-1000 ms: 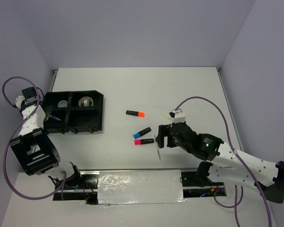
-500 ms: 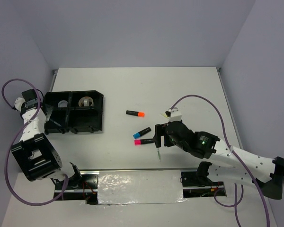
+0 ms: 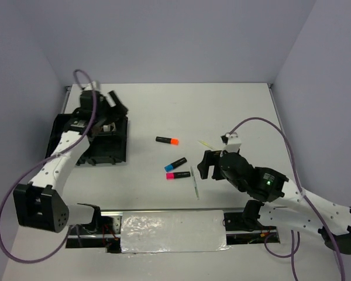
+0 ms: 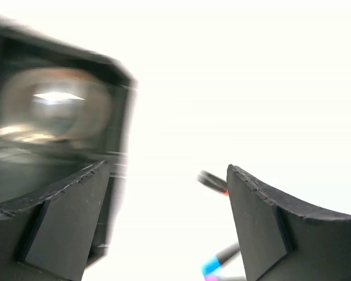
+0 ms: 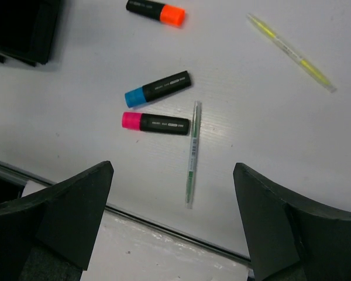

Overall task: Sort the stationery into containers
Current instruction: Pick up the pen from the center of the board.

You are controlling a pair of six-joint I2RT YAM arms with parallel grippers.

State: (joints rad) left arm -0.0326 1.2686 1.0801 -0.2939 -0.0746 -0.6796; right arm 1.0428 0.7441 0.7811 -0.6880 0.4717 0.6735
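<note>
Top external view: black plastic four-compartment tray (image 3: pixel 121 149) at nine o'clock on the white table (image 3: pixel 234 105). The left gripper (image 3: pixel 116 100) is above the tray's far right corner, and its spread is hard to read from here. Mid-table lies a short black highlighter with orange end (image 3: pixel 167 140). A short black highlighter with blue end (image 3: pixel 175 164) is at its six o'clock, and a short black highlighter with pink end (image 3: pixel 177 174) is just beside the blue one. A thin white-and-green pen (image 3: pixel 195 182) lies at the pink one's three o'clock, close beside it. A thin pale-yellow pen (image 3: pixel 206 143) lies apart at two o'clock. The right gripper (image 3: pixel 200 167) hovers beside the green pen. Left wrist view: blurred, with the jaws wide apart and nothing between them. A pale tape roll (image 4: pixel 55 105) sits in a tray compartment at ten o'clock. Right wrist view: jaws wide apart and empty, with the green pen's lower end between them. Handling, as judged: all items are light and rigid. The highlighters are stubby and smooth-barrelled, so pinch them across mid-barrel. The pens are slender, lie flat and may roll or pivot, so take them at mid-shaft with the fingers square to it.
</note>
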